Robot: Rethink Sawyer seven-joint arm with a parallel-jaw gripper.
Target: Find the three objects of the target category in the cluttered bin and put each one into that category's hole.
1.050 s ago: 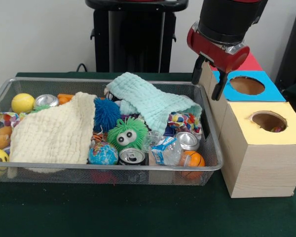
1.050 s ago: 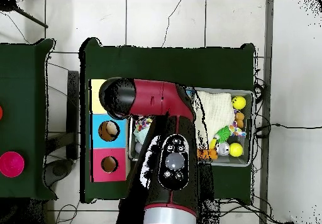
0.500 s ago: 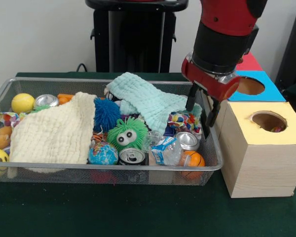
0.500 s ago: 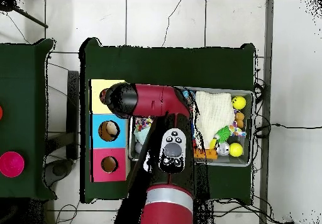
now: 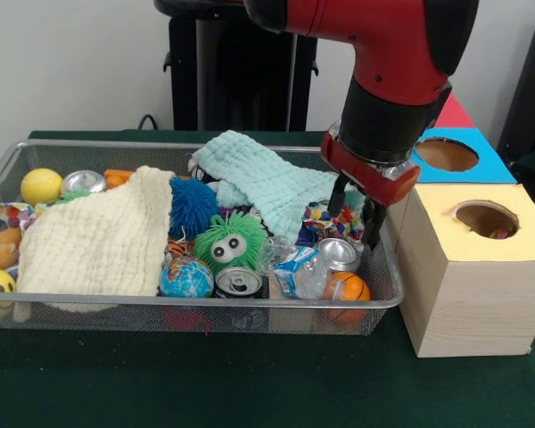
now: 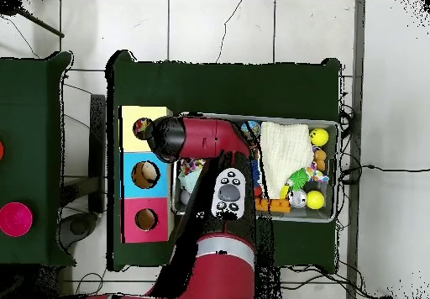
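Observation:
The wire bin point(image 5: 205, 304) holds a jumble of toys, cans and cloths. Silver cans lie at the front point(image 5: 239, 282), at the right point(image 5: 341, 254) and at the far left point(image 5: 82, 181). A yellow ball point(image 5: 41, 185), a globe ball point(image 5: 185, 277) and an orange ball point(image 5: 349, 287) show among them. My gripper point(image 5: 352, 217) hangs open at the bin's right end, just above the right can and a multicoloured toy point(image 5: 325, 217), holding nothing. In the overhead view the arm point(image 6: 220, 196) covers the gripper and the bin's left part.
A cream cloth point(image 5: 102, 236) and a mint cloth point(image 5: 267, 183) cover part of the bin. A green fuzzy toy point(image 5: 229, 241), a blue spiky ball point(image 5: 193, 205) and a crushed bottle point(image 5: 299, 270) lie between. The yellow box point(image 5: 486, 218), blue box point(image 5: 446, 153) and red box point(image 5: 450, 114) stand right of the bin.
The gripper has come almost straight down, from higher above the bin's right end. It stays open, and nothing in the bin has shifted.

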